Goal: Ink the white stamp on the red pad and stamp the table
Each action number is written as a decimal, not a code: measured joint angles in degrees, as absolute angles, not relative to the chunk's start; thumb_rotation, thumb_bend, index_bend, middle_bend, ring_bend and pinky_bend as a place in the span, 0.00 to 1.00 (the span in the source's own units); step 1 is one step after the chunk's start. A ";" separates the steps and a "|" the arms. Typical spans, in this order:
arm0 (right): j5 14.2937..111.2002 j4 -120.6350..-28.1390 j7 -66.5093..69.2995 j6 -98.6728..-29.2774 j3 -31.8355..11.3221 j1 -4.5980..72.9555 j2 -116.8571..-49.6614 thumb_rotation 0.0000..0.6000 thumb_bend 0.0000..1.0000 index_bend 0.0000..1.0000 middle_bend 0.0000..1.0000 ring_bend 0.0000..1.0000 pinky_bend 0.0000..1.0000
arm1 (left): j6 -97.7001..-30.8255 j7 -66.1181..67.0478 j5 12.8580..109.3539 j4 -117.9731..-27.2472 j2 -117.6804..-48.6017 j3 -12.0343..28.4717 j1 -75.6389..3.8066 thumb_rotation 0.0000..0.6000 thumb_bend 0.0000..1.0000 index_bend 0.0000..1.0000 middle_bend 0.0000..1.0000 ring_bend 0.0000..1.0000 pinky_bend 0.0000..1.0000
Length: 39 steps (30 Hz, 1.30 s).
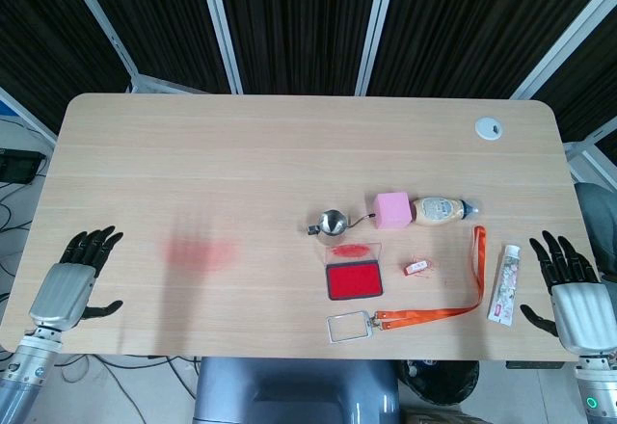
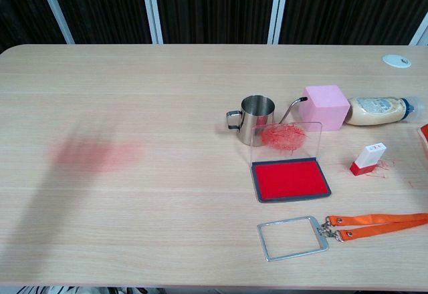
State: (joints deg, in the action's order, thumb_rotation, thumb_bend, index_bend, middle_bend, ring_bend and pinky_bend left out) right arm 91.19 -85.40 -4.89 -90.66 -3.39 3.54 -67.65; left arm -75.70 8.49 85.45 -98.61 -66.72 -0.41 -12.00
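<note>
The white stamp (image 1: 417, 267) lies on the desk (image 1: 241, 154) right of the red pad (image 1: 354, 280), nearer the right hand (image 1: 575, 284), which rests empty with fingers spread.

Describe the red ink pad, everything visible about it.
The red ink pad is a flat rectangle of bright red felt-like surface in a dark grey tray. Its clear lid stands open, upright at the far edge, smeared with red ink. It lies on the table in front of the metal cup, with nothing resting on it and neither robot hand near.
</note>
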 measured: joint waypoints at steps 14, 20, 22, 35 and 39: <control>91.70 -86.64 -5.27 -90.09 -2.78 3.54 -67.15 1.00 0.08 0.00 0.00 0.00 0.20 | -76.15 8.06 85.80 -98.49 -66.57 -0.46 -11.83 1.00 0.01 0.00 0.00 0.00 0.00; 92.07 -88.51 -6.57 -89.09 -2.77 4.27 -66.97 1.00 0.11 0.00 0.00 0.00 0.20 | -75.23 7.59 84.87 -98.16 -66.82 0.08 -12.34 1.00 0.01 0.00 0.00 0.00 0.00; 92.38 -89.07 -6.96 -88.57 -2.87 4.80 -66.83 1.00 0.12 0.00 0.02 0.00 0.20 | -74.88 7.25 84.68 -98.09 -66.81 0.21 -12.56 1.00 0.01 0.00 0.00 0.00 0.00; 92.84 -90.48 -12.45 -78.51 -3.95 11.62 -69.52 1.00 0.23 0.35 0.32 0.23 0.30 | -74.55 5.87 84.87 -98.23 -66.27 0.24 -12.85 1.00 0.01 0.00 0.00 0.00 0.00; 91.40 -90.07 -14.65 -74.08 -4.68 14.40 -72.31 1.00 0.25 0.40 0.36 0.25 0.30 | -74.46 5.57 84.74 -98.31 -66.14 0.30 -12.92 1.00 0.01 0.00 0.00 0.00 0.00</control>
State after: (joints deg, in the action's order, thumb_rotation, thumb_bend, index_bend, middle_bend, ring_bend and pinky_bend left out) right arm 91.40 -90.07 -14.65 -74.08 -4.68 14.40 -72.31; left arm -74.46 5.57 84.74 -98.31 -66.14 0.30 -12.92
